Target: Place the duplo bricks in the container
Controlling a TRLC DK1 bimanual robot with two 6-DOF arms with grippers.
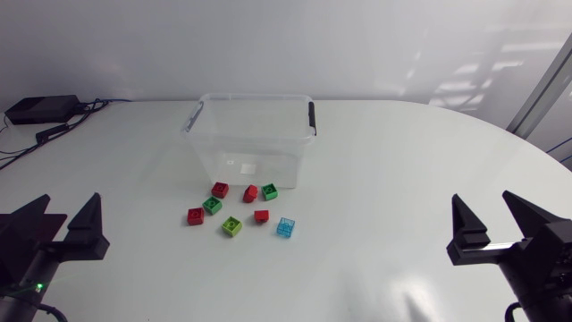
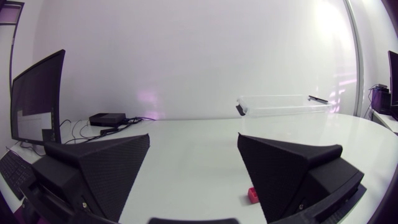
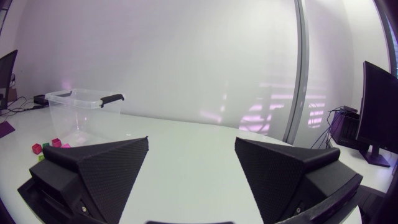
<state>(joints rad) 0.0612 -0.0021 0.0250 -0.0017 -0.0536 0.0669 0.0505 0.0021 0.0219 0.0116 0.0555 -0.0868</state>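
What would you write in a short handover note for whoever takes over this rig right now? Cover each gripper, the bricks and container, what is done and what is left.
Left gripper: open, empty, parked well clear of the bricks.
Right gripper: open, empty, also parked clear.
Container: clear, open-topped, no brick visible inside.
Bricks: eight lie loose just in front of it: four red bricks, three green bricks, one blue brick.
Done: nothing yet.
Left: all eight bricks go into the container.
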